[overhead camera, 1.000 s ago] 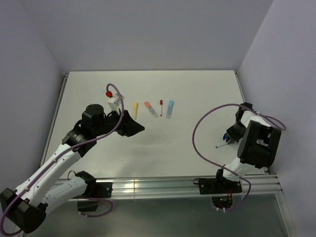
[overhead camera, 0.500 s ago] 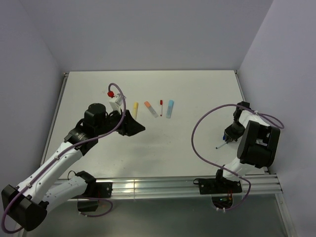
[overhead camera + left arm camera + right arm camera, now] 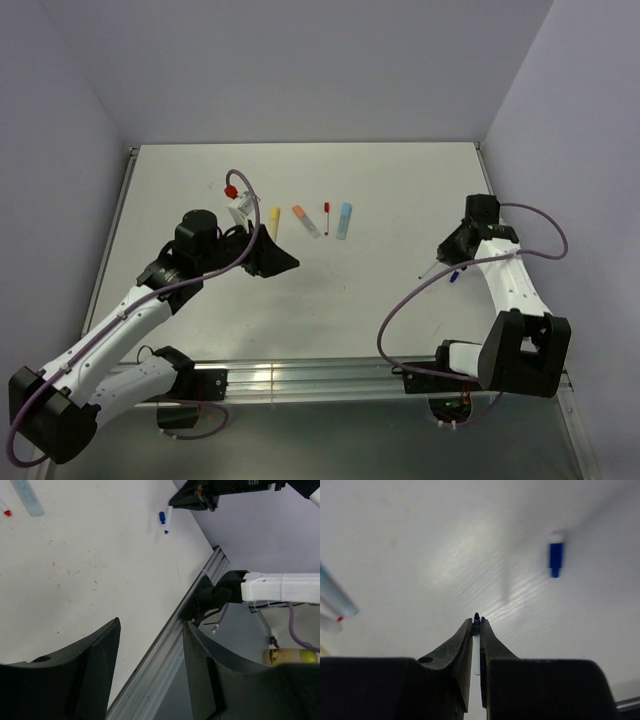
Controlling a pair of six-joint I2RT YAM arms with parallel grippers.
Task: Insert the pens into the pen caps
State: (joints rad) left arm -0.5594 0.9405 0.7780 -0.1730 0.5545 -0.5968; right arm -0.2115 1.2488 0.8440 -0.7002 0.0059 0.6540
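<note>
My right gripper (image 3: 438, 262) (image 3: 476, 621) is shut on the thin dark blue pen (image 3: 424, 272). The pen's dark tip (image 3: 476, 616) pokes out past the fingertips, above the table. The dark blue pen cap (image 3: 455, 275) (image 3: 555, 559) lies on the table just right of that gripper. It also shows in the left wrist view (image 3: 162, 517). My left gripper (image 3: 272, 256) (image 3: 151, 624) is open and empty, held above the table. Behind it lie in a row a yellowish pen (image 3: 274, 221), an orange-capped white pen (image 3: 305, 220), a thin red pen (image 3: 326, 215) and a light blue pen (image 3: 345, 220) (image 3: 27, 497).
The table's right edge (image 3: 490, 190) runs close behind my right arm. A metal rail (image 3: 330, 378) (image 3: 165, 650) runs along the near edge. A purple cable (image 3: 395, 320) loops from the right arm over the table.
My right arm has stretched out and its gripper has moved up and to the left with the dark blue pen. The dark blue cap stays on the table. My left gripper has drifted slightly right.
</note>
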